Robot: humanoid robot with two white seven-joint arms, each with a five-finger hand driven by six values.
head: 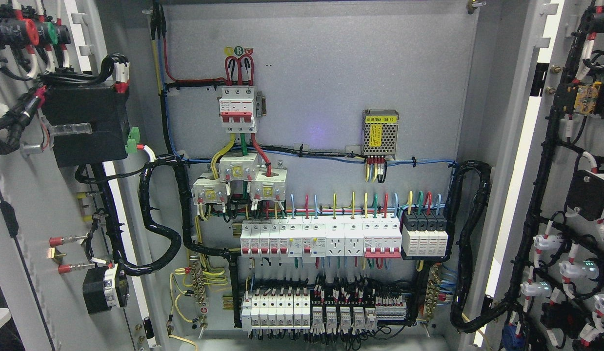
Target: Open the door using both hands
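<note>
**Q:** What did the head view show of the cabinet doors?

**A:** Both stood wide open. The left door (19,204) swung out at the picture's left edge, its inner face carrying a black box (87,124), a green connector (132,140) and red-capped terminals (63,241). The right door (531,146) stood out at the right edge, its inner face lined with black wiring looms (536,204) and white lamp backs (573,269).

**Q:** Where did the doors lie relative to the robot's hands?

**A:** That relation could not be stated. Neither hand nor arm appeared in the picture, so whether the fingers were released, clenched or grasping anything could not be told.

**Q:** What lay between the doors?

**A:** The grey back panel (331,73). Near its upper middle sat a three-pole main breaker (238,108) with red, green and yellow leads. Just below it, three white current transformers (238,183) clustered together. To the right, well apart, was a perforated metal power supply (380,133) with a yellow label.

**Q:** And lower down?

**A:** A row of white circuit breakers and sockets (321,238), with a black-topped module (425,234) at its right end. Beneath it ran a second row of breakers and relays (324,309). Black corrugated conduit (160,214) looped from the left door to the panel; another (470,243) looped at the right.
</note>
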